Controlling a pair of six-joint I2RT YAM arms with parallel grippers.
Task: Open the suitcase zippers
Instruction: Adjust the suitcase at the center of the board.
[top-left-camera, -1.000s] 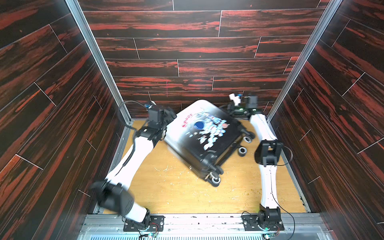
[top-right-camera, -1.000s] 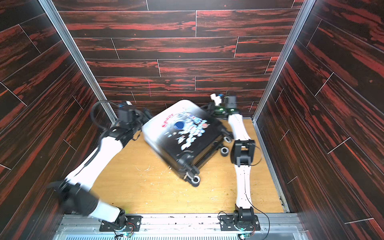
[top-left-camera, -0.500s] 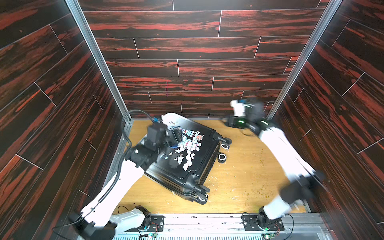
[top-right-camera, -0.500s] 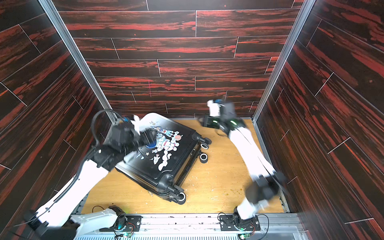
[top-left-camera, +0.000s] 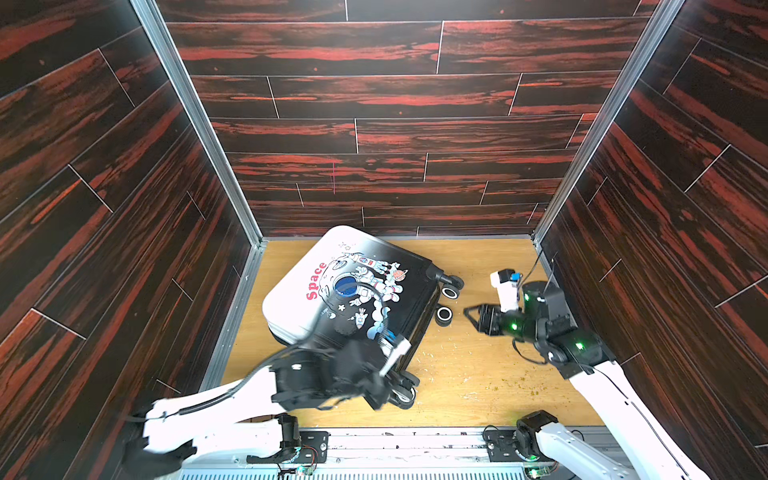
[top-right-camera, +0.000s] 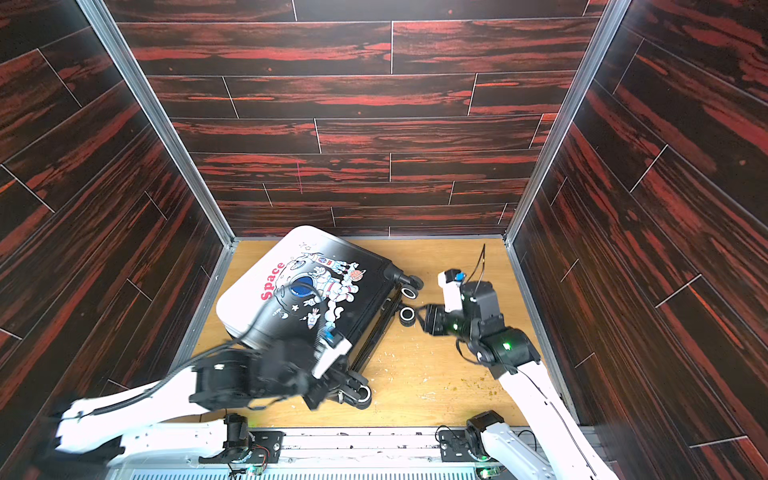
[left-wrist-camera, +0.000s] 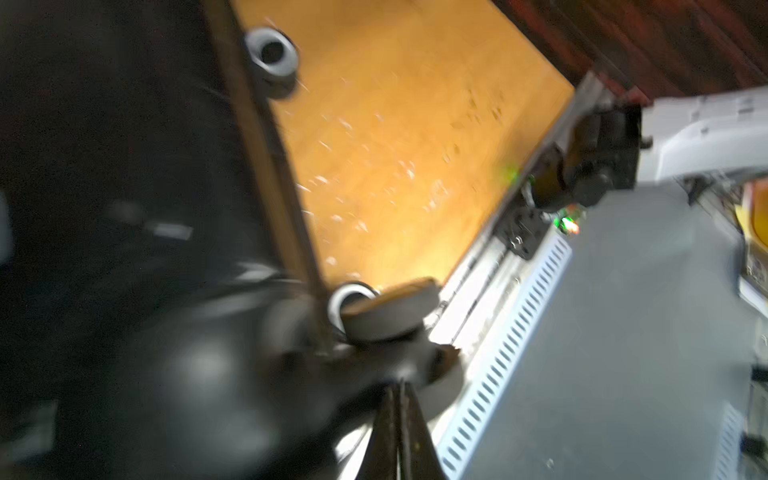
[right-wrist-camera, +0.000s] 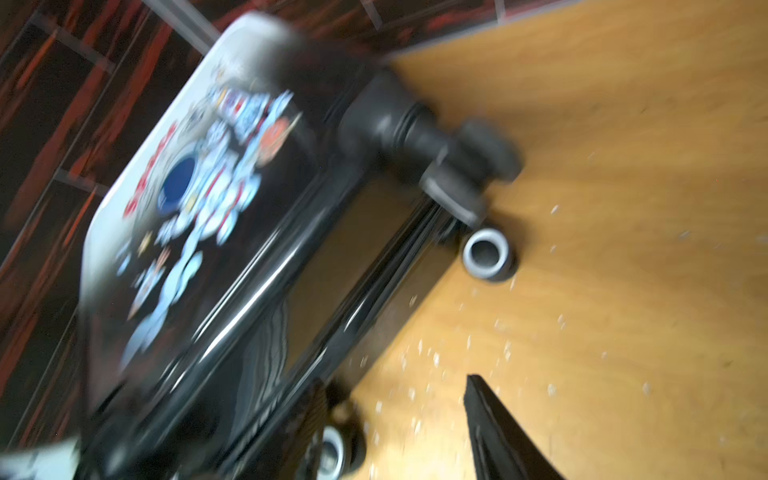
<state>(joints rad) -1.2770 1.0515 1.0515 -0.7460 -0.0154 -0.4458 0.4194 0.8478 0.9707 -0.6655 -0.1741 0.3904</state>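
The suitcase (top-left-camera: 332, 286) (top-right-camera: 286, 291) lies flat on the wooden floor at the back left, astronaut lid up, wheels toward the right. The zippers run as a dark seam along its black side (right-wrist-camera: 266, 299); no pull can be made out. My left gripper (top-left-camera: 384, 397) (top-right-camera: 318, 397) sits at the case's near wheel corner. In the left wrist view the left gripper (left-wrist-camera: 400, 388) is shut, tips against the blurred wheel mount, nothing seen between them. My right gripper (top-left-camera: 469, 313) (top-right-camera: 420, 316) hovers open just right of the wheels, empty, its fingers (right-wrist-camera: 490, 415) apart.
Dark red wood panel walls (top-left-camera: 187, 291) close in the left, back and right sides. The floor (top-left-camera: 478, 374) is strewn with small crumbs. A metal rail (top-left-camera: 395, 449) with both arm bases runs along the front. Castor wheels (top-left-camera: 444, 313) stick out from the case.
The suitcase dropped from a raised tilt in the middle to lying flat at the left. My left arm swung to its near corner and shut. My right arm pulled back from the rear.
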